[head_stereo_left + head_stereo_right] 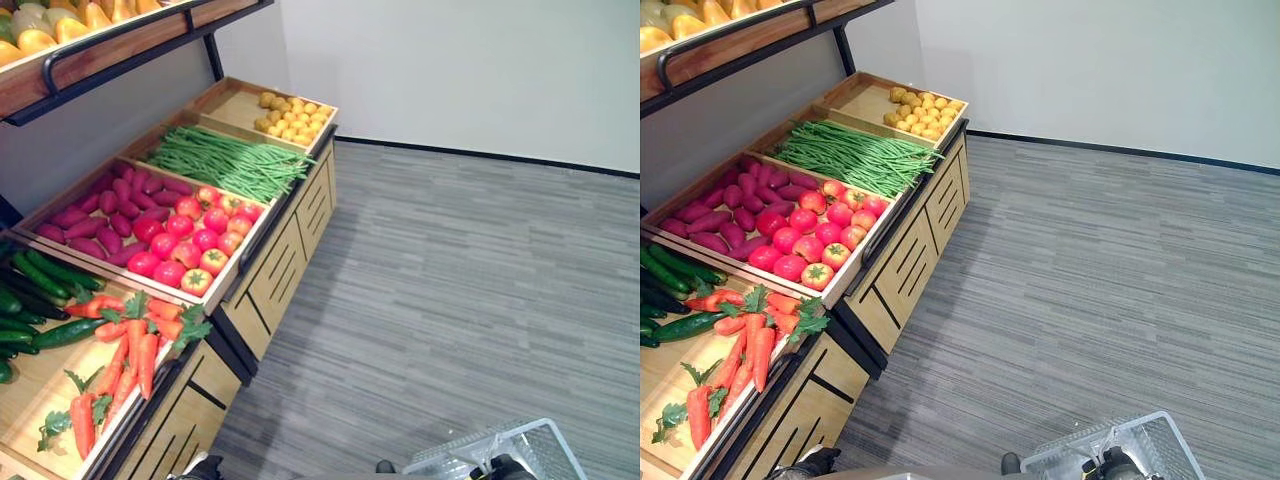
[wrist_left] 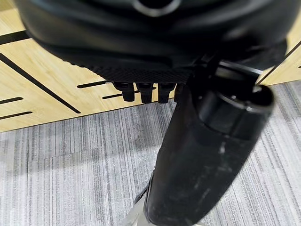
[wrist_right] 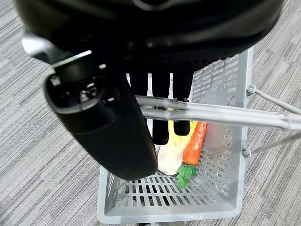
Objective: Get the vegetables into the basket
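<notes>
The right hand curls round the basket handle. 1 carrot lies inside already. Left hand: open and empty. More tomatoes wait upper left.

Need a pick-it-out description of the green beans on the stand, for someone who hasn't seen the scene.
Start at the stepped wooden produce stand along the wall. The green beans fill the crate second from its far end, between the yellow potatoes at the end and the red tomatoes. They are the one loose heap of long, thin green pods; the cucumbers are thick and dark.

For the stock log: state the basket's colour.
Light grey basket, best seen in the right wrist view, its handle held by the right hand.
</notes>
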Controlling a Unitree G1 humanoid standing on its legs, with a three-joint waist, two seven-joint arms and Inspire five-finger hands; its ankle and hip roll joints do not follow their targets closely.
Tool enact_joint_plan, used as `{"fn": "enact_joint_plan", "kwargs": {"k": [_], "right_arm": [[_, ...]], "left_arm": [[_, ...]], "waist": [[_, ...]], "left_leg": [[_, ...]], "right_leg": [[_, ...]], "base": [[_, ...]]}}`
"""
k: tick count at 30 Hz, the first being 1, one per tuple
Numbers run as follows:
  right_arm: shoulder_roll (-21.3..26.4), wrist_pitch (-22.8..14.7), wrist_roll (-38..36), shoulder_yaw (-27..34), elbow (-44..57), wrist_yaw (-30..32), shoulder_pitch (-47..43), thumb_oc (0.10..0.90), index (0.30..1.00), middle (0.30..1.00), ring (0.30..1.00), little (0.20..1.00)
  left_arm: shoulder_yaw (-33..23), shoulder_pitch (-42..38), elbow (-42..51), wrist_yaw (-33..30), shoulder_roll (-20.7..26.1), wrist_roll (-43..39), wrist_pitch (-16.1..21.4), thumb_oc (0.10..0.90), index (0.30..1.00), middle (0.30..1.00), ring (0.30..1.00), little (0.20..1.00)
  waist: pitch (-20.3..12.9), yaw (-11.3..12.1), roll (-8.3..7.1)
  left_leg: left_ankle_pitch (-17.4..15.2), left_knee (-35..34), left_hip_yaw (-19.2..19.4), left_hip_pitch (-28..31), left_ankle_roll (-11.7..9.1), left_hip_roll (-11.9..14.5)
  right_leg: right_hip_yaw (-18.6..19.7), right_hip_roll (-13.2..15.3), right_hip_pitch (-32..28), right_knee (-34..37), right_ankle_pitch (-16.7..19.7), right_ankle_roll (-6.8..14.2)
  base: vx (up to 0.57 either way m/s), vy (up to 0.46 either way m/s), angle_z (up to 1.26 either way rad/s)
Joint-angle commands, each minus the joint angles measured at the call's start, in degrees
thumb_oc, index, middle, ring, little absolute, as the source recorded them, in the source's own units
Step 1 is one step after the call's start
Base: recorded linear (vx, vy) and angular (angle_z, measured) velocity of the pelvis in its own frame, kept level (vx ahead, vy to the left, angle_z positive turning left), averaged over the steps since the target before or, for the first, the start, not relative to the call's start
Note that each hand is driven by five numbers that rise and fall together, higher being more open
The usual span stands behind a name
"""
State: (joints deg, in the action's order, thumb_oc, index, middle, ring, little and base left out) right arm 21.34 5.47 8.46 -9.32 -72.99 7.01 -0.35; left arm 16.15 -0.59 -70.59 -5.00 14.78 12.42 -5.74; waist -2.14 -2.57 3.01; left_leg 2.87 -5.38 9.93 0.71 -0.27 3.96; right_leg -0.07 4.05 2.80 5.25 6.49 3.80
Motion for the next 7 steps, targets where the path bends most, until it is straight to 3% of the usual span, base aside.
{"fn": "enact_joint_plan", "kwargs": {"k": [1, 7], "right_arm": [[-1.82, -0.82, -1.44, -0.53, -4.08, -0.05, -2.54, 0.400, 0.300, 0.300, 0.300, 0.300], [-2.11, -0.93, -1.06, -1.15, -4.12, -0.30, -2.60, 0.400, 0.300, 0.300, 0.300, 0.300]], "left_arm": [[-3.23, -3.43, -4.04, -2.06, 1.98, -0.31, 0.44, 0.900, 1.000, 1.000, 1.000, 1.000], [-3.07, -3.43, -3.90, -1.94, 1.79, -0.54, 0.80, 0.900, 1.000, 1.000, 1.000, 1.000]], "waist": [[0.58, -0.35, -3.25], [0.72, -0.36, -3.27]], "left_leg": [[-6.64, 0.38, 0.19, 2.69, 0.28, -1.52], [-6.69, 0.38, 0.13, 2.48, 0.35, -1.66]], "right_leg": [[-2.97, 1.65, -4.06, -0.25, -6.51, 1.66], [-2.89, 1.79, -3.86, -0.25, -6.33, 1.68]], "base": [[0.00, 0.000, 0.00], [0.00, 0.000, 0.00]]}}
